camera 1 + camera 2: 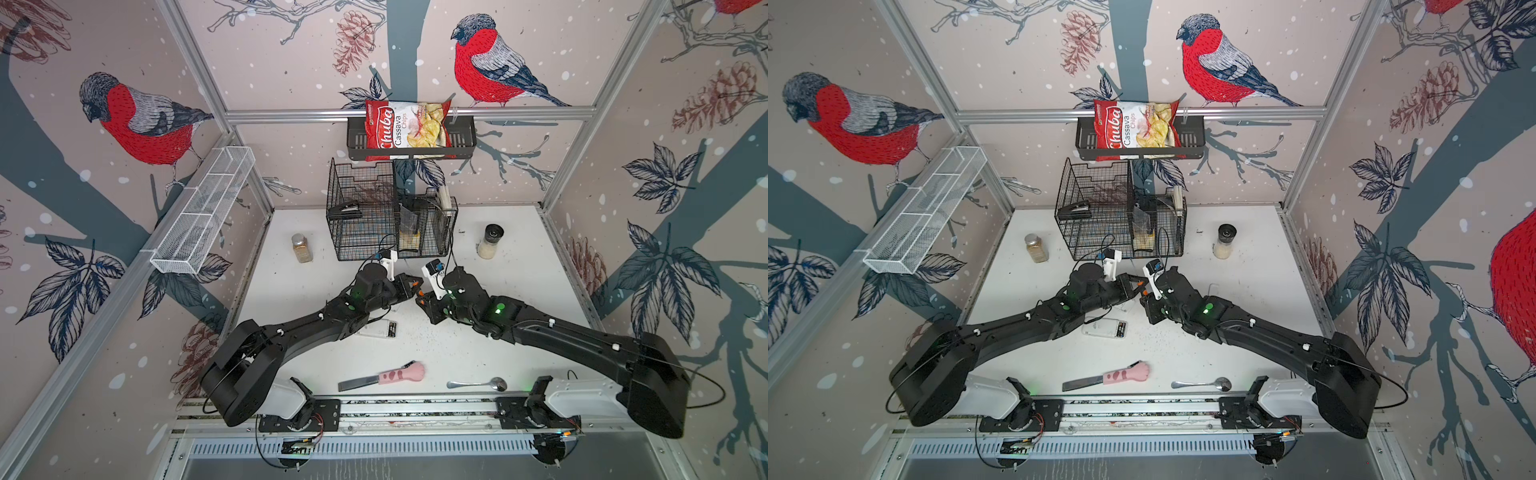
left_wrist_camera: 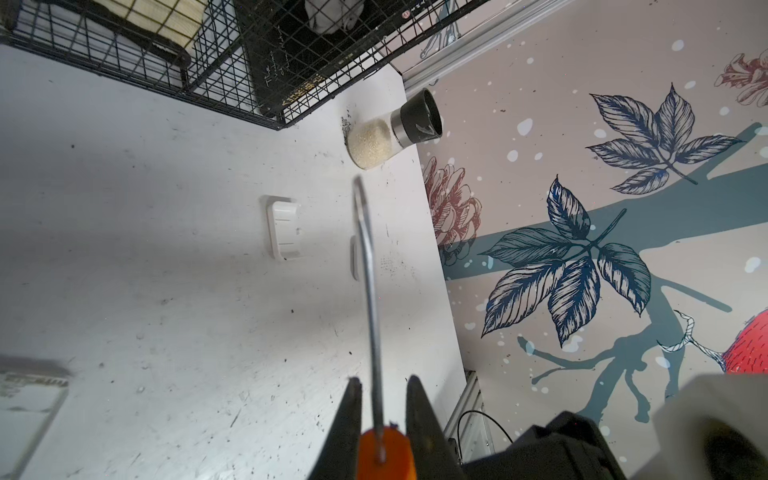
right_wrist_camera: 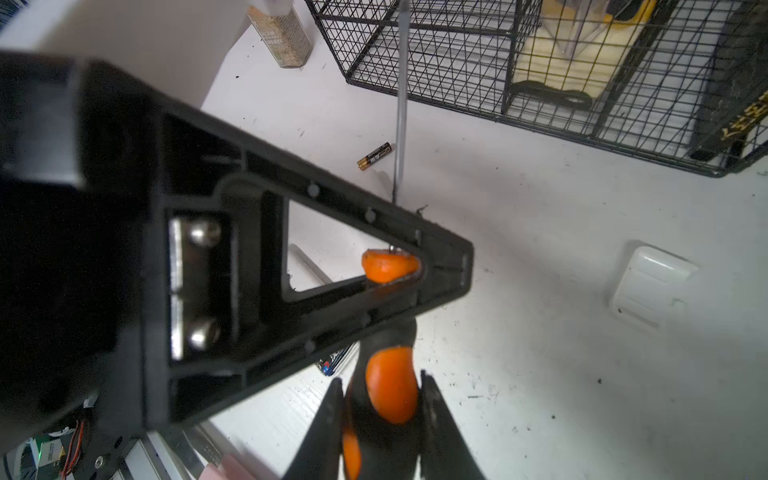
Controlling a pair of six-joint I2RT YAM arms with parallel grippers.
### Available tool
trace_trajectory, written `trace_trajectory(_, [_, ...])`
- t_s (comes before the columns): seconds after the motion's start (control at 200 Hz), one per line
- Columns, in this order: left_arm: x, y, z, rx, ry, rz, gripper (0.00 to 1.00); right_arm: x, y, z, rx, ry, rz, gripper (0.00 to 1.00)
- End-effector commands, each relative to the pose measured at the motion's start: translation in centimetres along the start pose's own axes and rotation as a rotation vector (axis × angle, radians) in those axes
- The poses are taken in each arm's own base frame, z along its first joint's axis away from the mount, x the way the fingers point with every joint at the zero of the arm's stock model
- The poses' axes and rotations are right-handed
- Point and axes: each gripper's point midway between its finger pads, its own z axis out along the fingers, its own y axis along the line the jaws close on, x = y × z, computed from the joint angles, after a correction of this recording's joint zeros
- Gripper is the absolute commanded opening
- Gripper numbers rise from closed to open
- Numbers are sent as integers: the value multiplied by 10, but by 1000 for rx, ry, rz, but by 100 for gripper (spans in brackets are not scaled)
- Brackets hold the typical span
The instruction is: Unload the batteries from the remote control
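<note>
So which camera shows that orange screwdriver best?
The right wrist view: the screwdriver shows its orange-and-black handle in the right gripper, plus the shaft. The left wrist view shows mostly shaft beyond the left gripper; both top views show only orange slivers.

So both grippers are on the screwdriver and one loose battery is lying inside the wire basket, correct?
Not quite: the battery lies on the bare table outside the wire basket, not inside it, as the right wrist view shows. The left gripper and right gripper are both on the screwdriver.
</note>
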Motion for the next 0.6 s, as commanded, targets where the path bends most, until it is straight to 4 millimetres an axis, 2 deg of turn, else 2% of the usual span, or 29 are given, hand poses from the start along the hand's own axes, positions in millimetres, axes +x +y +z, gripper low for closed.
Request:
trace_trajectory(0.0, [-6, -2, 0, 15, -31, 4, 0, -11, -2, -4, 7, -51, 17, 16])
trace_trajectory(0.045, [-7, -2, 0, 18, -41, -1, 0, -11, -4, -3, 15, -57, 29, 26])
trace_trajectory(0.06, [-9, -2, 0, 21, -47, -3, 0, -17, -3, -9, 10, -84, 34, 29])
trace_trajectory(0.125, [-15, -5, -1, 41, -70, -14, 0, -20, -6, -13, 13, -116, 62, 45])
trace_trajectory(0.215, [-28, -13, -4, 71, -112, -21, 0, -28, -8, -20, 3, -179, 117, 57])
trace_trajectory(0.41, [-57, -32, -19, 162, -217, -38, 0, -45, -1, -35, -136, -353, 310, 61])
trace_trajectory(0.595, [-67, -44, -26, 243, -256, -62, 0, -61, 3, -48, -284, -495, 449, 57])
